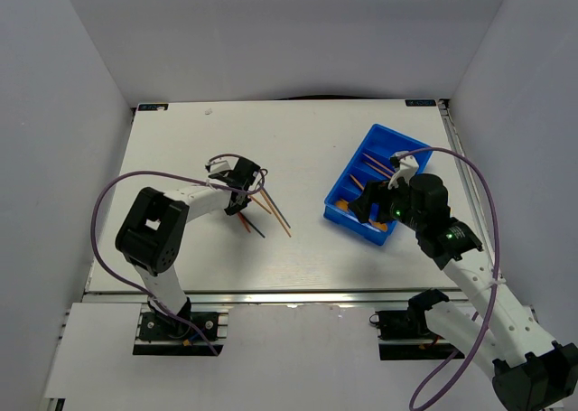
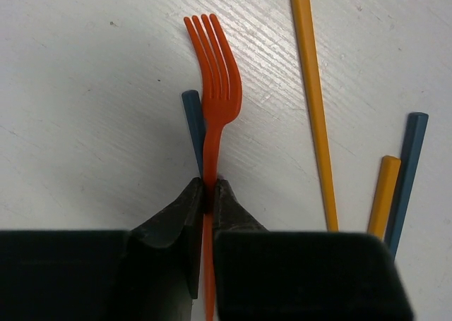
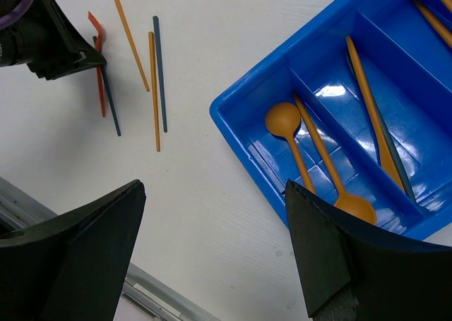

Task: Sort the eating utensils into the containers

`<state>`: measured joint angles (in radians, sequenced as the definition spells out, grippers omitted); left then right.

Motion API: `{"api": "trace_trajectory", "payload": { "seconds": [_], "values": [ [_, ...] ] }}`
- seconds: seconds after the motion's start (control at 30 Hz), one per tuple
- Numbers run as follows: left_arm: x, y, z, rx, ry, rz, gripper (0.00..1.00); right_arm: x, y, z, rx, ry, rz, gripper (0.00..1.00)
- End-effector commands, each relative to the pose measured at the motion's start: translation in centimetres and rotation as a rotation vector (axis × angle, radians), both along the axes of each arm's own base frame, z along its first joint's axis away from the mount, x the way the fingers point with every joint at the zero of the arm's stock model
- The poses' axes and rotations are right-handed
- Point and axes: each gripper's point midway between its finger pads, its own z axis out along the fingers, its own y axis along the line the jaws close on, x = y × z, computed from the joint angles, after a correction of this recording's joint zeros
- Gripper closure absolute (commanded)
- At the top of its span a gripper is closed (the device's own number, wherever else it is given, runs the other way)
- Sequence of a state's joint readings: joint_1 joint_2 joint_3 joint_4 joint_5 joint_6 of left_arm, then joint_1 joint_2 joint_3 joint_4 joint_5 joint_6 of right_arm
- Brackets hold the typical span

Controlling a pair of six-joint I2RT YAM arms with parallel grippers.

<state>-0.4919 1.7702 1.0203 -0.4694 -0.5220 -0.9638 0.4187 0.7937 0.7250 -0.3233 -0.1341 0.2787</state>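
My left gripper (image 2: pixel 208 191) is shut on the handle of a red-orange fork (image 2: pixel 215 88), tines pointing away, low over the table (image 1: pixel 181 149). A blue-grey stick (image 2: pixel 192 116) lies just under the fork. To the right lie two long orange sticks and another blue-grey stick (image 2: pixel 408 173). The blue tray (image 3: pixel 236 127) holds two orange spoons (image 3: pixel 286 123) and several sticks (image 3: pixel 367 102). My right gripper (image 3: pixel 214 187) is open and empty above the tray's near corner.
The loose sticks (image 1: pixel 271 210) lie mid-table beside my left gripper (image 1: pixel 242 187). The tray (image 1: pixel 357 158) sits at the right, partly under my right gripper (image 1: pixel 366 208). The table's metal front edge (image 3: pixel 152 300) runs close below.
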Motion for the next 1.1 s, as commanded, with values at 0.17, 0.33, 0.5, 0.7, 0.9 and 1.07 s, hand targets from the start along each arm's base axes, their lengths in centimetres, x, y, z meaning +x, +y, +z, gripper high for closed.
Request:
{"api": "trace_trajectory", "payload": {
  "seconds": [0.17, 0.33, 0.5, 0.7, 0.9, 1.07],
  "values": [
    [0.0, 0.0, 1.8, -0.008, -0.009, -0.035, 0.59, -0.1, 0.1, 0.5, 0.010, -0.014, 0.012, 0.16],
    [0.4, -0.2, 2.1, -0.008, -0.017, -0.044, 0.67, -0.2, 0.2, 0.5, 0.012, -0.014, 0.017, 0.16],
    [0.2, -0.2, 1.7, -0.006, -0.003, -0.042, 0.81, -0.2, 0.2, 0.3, 0.009, -0.010, 0.016, 0.16],
    [0.3, -0.3, 2.3, -0.014, -0.017, -0.054, 0.81, -0.2, 0.2, 0.1, 0.007, -0.007, 0.020, 0.16],
    [0.8, -0.5, 3.5, -0.005, -0.032, -0.072, 0.68, -0.2, 0.4, -0.2, 0.009, 0.006, 0.028, 0.16],
    [1.0, -0.6, 3.8, -0.006, -0.038, -0.078, 0.68, -0.3, 0.5, -0.2, 0.011, 0.005, 0.031, 0.16]
  ]
}}
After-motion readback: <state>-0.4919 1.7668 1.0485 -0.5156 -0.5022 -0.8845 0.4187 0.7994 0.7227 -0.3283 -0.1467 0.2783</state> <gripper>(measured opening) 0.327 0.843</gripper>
